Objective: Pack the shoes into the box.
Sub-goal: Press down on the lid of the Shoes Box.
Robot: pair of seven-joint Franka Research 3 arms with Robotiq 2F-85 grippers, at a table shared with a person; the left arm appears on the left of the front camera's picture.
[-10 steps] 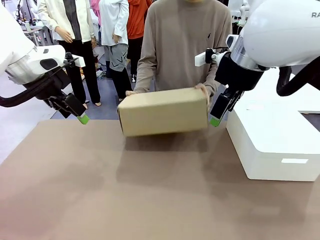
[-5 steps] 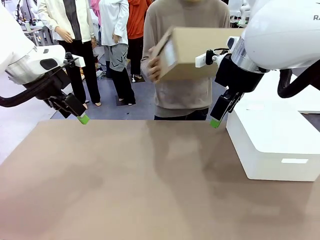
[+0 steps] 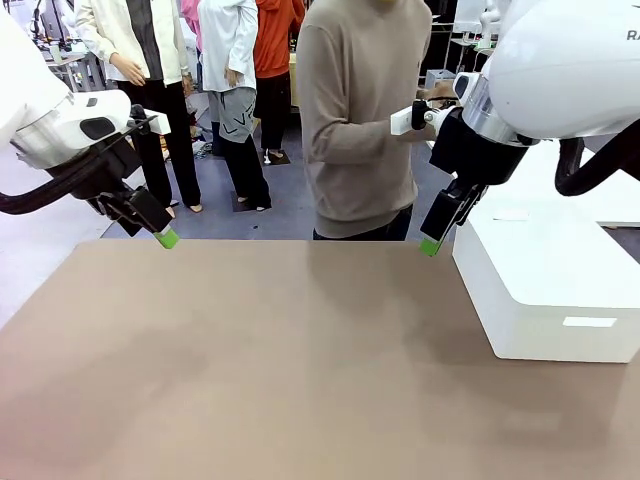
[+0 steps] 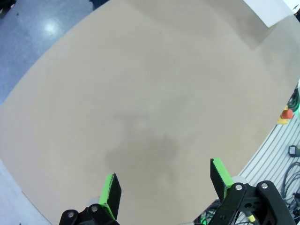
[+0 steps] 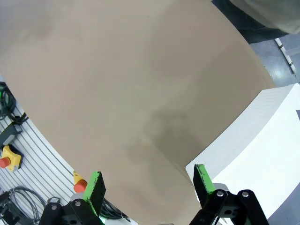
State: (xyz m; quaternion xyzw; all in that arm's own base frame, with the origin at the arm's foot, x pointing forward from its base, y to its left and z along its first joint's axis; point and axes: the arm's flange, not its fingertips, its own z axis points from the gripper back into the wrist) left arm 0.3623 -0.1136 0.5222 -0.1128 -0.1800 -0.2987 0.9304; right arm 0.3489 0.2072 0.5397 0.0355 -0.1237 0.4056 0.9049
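Two end effectors, the left end effector (image 4: 161, 187) and the right end effector (image 5: 149, 186), are held with fingers spread apart and unloaded above the brown bench (image 3: 280, 370), beside the white box (image 3: 550, 290).

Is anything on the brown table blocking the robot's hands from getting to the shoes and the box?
No shoes or tan box lie on the table now, so there is no path to judge. The left gripper and right gripper hang open over bare tabletop. A white box sits at the table's right side.
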